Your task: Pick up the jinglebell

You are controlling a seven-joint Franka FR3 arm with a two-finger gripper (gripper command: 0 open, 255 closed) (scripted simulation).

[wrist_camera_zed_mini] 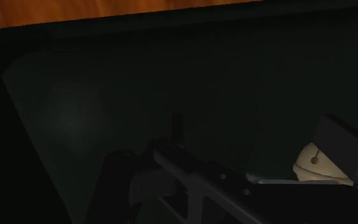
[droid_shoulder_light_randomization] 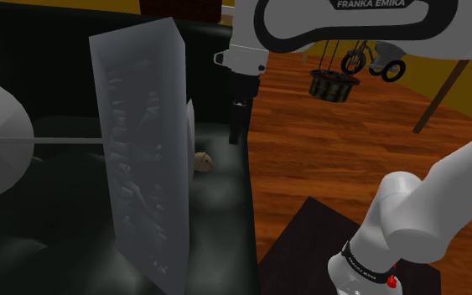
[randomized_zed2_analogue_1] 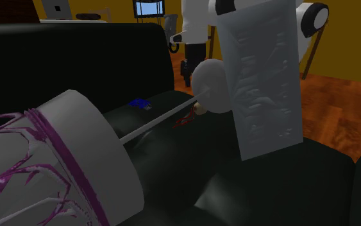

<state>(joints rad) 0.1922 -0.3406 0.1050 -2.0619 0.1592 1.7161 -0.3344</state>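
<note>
**Approach to the grasp.** The jinglebell (droid_shoulder_light_randomization: 202, 162), a small tan ball, lies on the dark couch seat (droid_shoulder_light_randomization: 217, 214). It is near the seat's edge that borders the wood floor (droid_shoulder_light_randomization: 326, 159). It is also just beside the tall grey slab (droid_shoulder_light_randomization: 142, 142), which stands upright on the same seat.

The black gripper (droid_shoulder_light_randomization: 236, 134) hangs from the white arm above that floor-side edge, near the bell but apart from it. Whether the jaws are open or closed cannot be told.

The step in hand appears to be the approach, with nothing yet grasped. To do it well:

- Move the gripper inward from the seat's edge until it is centred over the bell.
- Spread the jaws wider than the ball.
- Orient the jaws so that neither one strikes the slab on the way down.
- Descend slowly, because a round bell on a soft cushion is likely to roll if nudged.
- Close across the ball's widest part, low enough that it is not squeezed out upward.
</note>
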